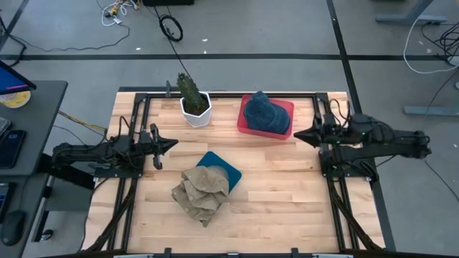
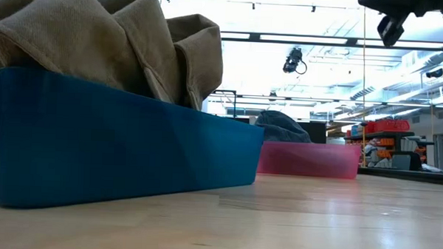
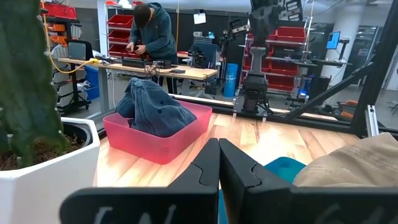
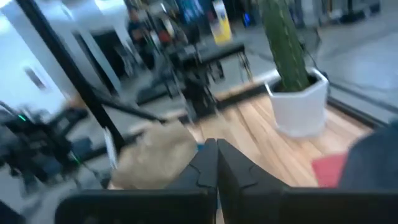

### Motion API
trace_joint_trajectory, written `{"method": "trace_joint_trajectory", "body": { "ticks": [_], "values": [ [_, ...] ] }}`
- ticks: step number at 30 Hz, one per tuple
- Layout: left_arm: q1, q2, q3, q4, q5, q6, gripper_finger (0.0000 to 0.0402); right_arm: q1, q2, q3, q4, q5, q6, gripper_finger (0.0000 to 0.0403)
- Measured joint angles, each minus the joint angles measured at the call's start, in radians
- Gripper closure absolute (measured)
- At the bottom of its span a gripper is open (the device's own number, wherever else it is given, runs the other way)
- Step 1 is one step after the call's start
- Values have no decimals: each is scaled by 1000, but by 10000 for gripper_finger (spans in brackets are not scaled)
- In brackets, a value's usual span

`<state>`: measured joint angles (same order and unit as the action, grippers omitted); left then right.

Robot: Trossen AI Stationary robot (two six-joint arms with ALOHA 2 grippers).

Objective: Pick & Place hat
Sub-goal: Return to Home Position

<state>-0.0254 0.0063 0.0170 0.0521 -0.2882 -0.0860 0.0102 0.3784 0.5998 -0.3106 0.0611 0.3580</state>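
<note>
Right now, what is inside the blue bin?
Crumpled brown caps fill the blue bin, heaped above its rim and hanging over one side. The pile covers the bin's floor, so the number of caps, or anything beneath them, cannot be seen.

Big open lab/workshop w/ a grey floor (image 1: 287, 36) marked by black tape lines (image 1: 251, 56), and loose cables (image 1: 171, 29) lying abt near the top. Light wood plank worktop (image 1: 287, 193) in the middle, w/ a grey side desk (image 1: 43, 115) just off its left edge. Bg has red storage bins (image 3: 121, 28), a person (image 3: 152, 34) bent over a wooden bench (image 3: 186, 71), and long strip lights (image 2: 306, 39) on the ceiling.
</note>
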Motion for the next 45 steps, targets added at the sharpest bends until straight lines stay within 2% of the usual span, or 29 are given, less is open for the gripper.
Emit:
{"method": "trace_joint_trajectory", "body": {
  "ticks": [8,15,23,29,32,33,39,45],
  "values": [
    [0,0,0,1,2,0,399,0,-212,-197,244,-37,-4,402],
    [0,0,0,1,3,0,399,0,-380,-263,276,-87,-31,402],
    [0,0,0,1,2,0,399,1,-377,-332,383,-182,-41,403],
    [0,0,0,2,2,0,399,1,-378,-486,661,-182,-19,403],
    [0,0,0,2,3,1,399,1,-379,-577,896,-177,12,403],
    [0,0,0,2,3,0,399,1,-379,-585,922,-172,19,403],
    [0,0,0,2,2,-3,399,1,-378,-579,927,-185,-24,403],
    [0,0,0,2,3,-7,399,1,-379,-579,757,-238,-23,403]
  ]
}}
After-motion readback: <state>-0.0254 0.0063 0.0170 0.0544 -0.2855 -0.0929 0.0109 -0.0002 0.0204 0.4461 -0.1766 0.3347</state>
